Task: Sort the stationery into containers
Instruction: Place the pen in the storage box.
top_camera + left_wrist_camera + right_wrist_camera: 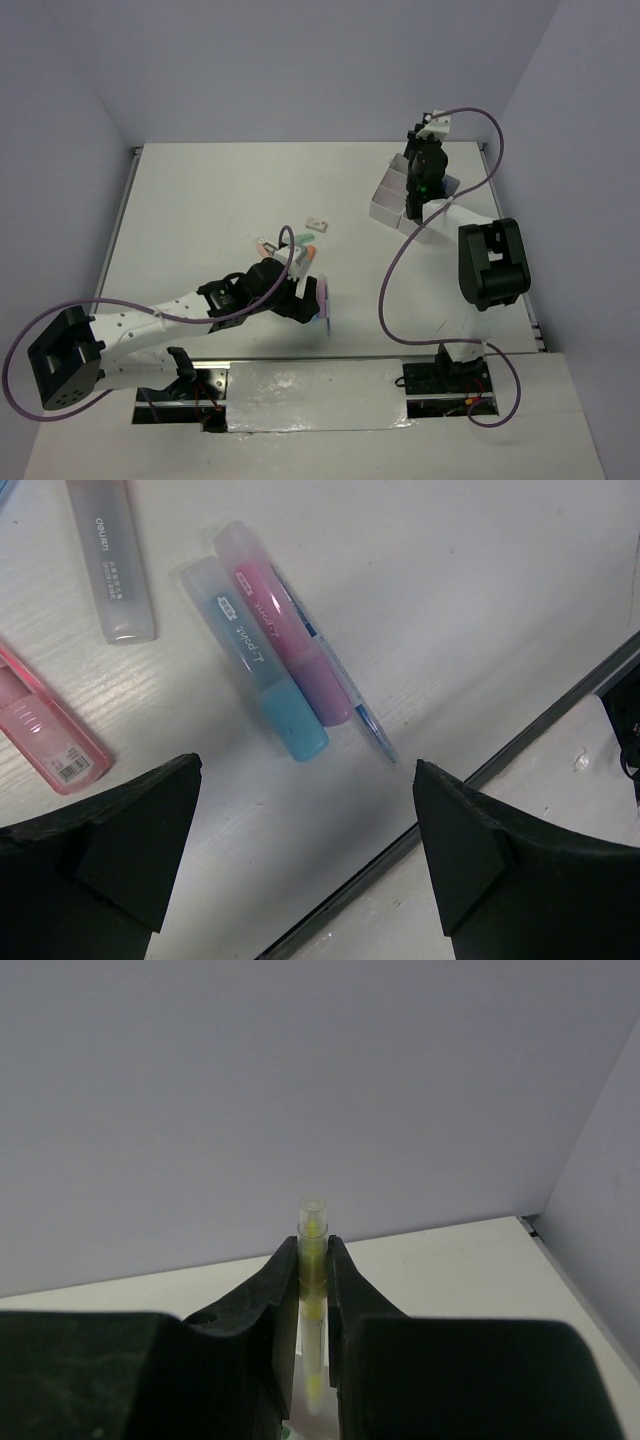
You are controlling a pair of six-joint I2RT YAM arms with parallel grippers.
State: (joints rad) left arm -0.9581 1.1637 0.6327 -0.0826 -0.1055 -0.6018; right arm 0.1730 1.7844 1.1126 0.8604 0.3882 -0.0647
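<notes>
Over lilac-walled white table (200, 200): left end effector (307, 768) agape, right end effector (313, 1265) tight on yellow pen (313, 1222)

**Setting:** robotics lab bench, test-cell type.

**Evidence:**
- Plain lavender-grey walls (300, 70) are boxing in a white table (200, 190) on three sides.
- Two white-and-black machines, the left arm (150, 325) and the right arm (490, 260), are sitting bolted on metal base plates (205, 385) at the near edge.
- Purple cables (383, 295) are looping loose from bases to wrists.
- A metal rail (116, 230) is running along the table's left side.
- As props, a few pastel markers (300, 250) and a divided white tray (385, 208) are lying out, well apart.
</notes>
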